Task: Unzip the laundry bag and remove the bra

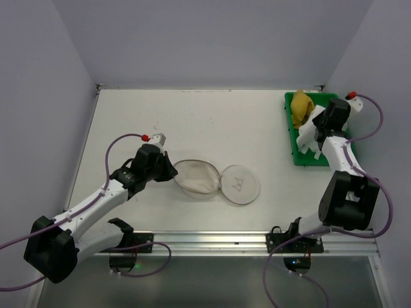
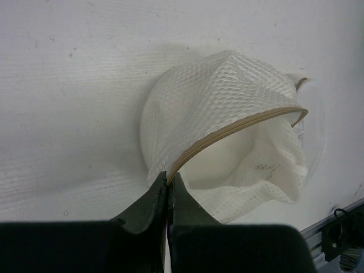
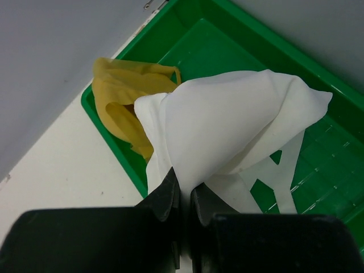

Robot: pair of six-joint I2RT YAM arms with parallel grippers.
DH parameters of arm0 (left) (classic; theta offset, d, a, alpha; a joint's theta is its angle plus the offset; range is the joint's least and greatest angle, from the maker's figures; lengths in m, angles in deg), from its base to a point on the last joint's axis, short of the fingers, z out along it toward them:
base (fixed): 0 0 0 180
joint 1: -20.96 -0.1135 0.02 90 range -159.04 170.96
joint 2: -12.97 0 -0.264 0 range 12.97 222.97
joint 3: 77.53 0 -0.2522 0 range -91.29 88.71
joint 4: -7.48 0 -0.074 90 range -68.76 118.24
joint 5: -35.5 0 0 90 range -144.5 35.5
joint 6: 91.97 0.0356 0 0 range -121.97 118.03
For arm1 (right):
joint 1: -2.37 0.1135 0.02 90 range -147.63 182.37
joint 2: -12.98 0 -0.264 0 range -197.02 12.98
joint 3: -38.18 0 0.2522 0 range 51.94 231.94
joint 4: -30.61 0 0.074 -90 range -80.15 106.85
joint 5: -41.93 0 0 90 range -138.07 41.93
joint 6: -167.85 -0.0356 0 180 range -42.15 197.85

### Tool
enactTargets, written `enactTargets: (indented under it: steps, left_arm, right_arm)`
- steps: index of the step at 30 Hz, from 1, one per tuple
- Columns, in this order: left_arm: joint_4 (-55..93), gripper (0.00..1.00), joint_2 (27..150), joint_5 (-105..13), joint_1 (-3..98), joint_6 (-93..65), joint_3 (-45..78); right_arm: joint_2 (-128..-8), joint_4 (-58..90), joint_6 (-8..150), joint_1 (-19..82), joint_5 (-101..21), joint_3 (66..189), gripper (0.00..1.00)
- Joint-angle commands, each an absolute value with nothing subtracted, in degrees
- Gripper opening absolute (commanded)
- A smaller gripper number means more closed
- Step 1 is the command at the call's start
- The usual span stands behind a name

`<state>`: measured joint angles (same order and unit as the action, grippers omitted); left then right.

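Bag (image 1: pixel 196 178) sits unzipped mid-table with its round flap (image 1: pixel 239 185) flopped open to the right, and our left gripper (image 2: pixel 168 176) is pinched tight on the zipper edge at its left side. Far right, our right gripper (image 3: pixel 185 182) is clamped on a white garment (image 3: pixel 227 119) over the green tray (image 3: pixel 227 40). The yellow cloth (image 3: pixel 122 96) lies in the tray's corner, partly hidden behind it.

laundry bag (image 1: pixel 199 178): cream mesh, unzipped, gaping | bra (image 1: pixel 300 106): white, held by right gripper over green tray (image 1: pixel 290 131)
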<state>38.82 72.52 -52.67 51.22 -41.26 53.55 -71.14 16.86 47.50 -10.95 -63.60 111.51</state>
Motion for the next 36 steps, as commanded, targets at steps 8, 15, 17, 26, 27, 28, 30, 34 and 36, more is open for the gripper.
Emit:
enactTargets:
  steps: [8, 15, 17, 26, 27, 28, 30, 34, 36]
  left_arm:
    - [37.4, 0.00, 73.3, -52.6, 50.4, -39.7, 53.0]
    - [37.9, 0.00, 73.3, -53.0, 50.2, -39.4, 52.2]
    - [37.4, 0.00, 73.3, -53.3, 50.0, -39.2, 52.1]
    - [35.1, 0.00, 76.1, -51.7, 49.9, -39.3, 51.1]
    - [35.0, 0.00, 76.2, -51.6, 49.9, -39.3, 51.1]
    - [34.8, 0.00, 76.4, -51.3, 49.9, -39.4, 51.0]
    - [34.2, 0.00, 77.0, -51.0, 49.8, -39.6, 50.9]
    - [32.5, 0.00, 79.1, -49.9, 49.7, -40.1, 50.6]
    - [31.6, 0.00, 81.0, -49.5, 49.7, -40.1, 49.9]
  right_arm:
    - [-79.7, 14.4, 45.5, -14.1, -63.8, 118.6, 0.02]
    - [-76.3, 3.3, 44.4, -14.2, -54.6, 124.0, 0.64]
    - [-74.1, -0.4, 43.9, -14.1, -53.7, 125.4, 0.70]
    - [-56.9, -4.6, 45.4, -10.5, -51.9, 117.4, 0.82]
    - [-55.3, -4.2, 45.4, -9.0, -51.2, 114.4, 0.82]
    - [-52.8, -4.2, 45.3, -8.0, -50.5, 112.9, 0.83]
    - [-50.3, -3.5, 44.7, -3.3, -49.1, 108.0, 0.83]
    - [-47.0, -2.1, 43.0, 8.2, -48.8, 101.4, 0.83]
    - [-47.4, -2.0, 41.6, 13.4, -45.4, 98.4, 0.82]
